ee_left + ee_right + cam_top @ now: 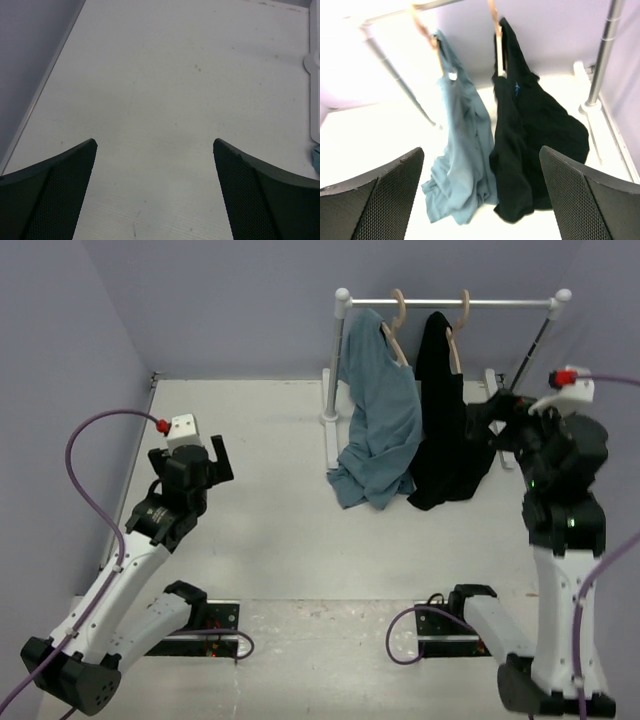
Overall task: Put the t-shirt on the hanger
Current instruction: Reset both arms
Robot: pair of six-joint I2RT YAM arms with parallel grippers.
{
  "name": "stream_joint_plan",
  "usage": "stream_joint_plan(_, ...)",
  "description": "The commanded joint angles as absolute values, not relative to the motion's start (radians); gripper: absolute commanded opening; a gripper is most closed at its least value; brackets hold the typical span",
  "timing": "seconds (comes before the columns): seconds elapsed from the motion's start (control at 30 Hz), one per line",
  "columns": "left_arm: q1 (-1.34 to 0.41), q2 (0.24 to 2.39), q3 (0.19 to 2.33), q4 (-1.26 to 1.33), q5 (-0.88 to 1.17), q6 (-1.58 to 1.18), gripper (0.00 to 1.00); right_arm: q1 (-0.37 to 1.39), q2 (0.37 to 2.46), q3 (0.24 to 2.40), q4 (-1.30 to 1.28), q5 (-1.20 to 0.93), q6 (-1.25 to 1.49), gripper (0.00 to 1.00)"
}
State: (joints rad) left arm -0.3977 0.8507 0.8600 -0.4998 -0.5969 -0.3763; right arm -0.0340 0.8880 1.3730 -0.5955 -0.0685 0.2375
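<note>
**Hanging step looking nearly done**

Left tool is gaping wide, empty, over the tabletop; right tool, equally wide and empty, is facing the t-shirt draping from the hanger on the rail. Next likely calls for drawing the arms back

No text can be read. A small blue mark on the black t-shirt is too blurred to make out.

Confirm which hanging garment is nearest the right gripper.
The black t-shirt, on the right-hand hanger, directly ahead of the open right gripper; the blue-grey garment hangs further left.
</note>
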Motion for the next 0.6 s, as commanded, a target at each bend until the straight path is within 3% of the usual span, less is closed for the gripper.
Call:
stream_joint_plan(0.0, -0.39, 0.765, 0.882, -0.523, -0.684, -0.388, 1.0, 0.019, 0.68, 1.198, -0.607, -0.064, 0.245, 0.99)
stream_joint_plan(0.33, -0.39, 0.575, 0.695, -0.448, -0.609, -0.367, 1.0, 0.023, 0.509, 1.045, -0.808, -0.172, 0.238, 0.99)
stream_joint_plan(0.57, -0.39, 0.586, 0.689, -0.443, -0.596, -0.343, 1.0, 0.023, 0.442, 0.96, -0.762, -0.047, 0.225, 0.99)
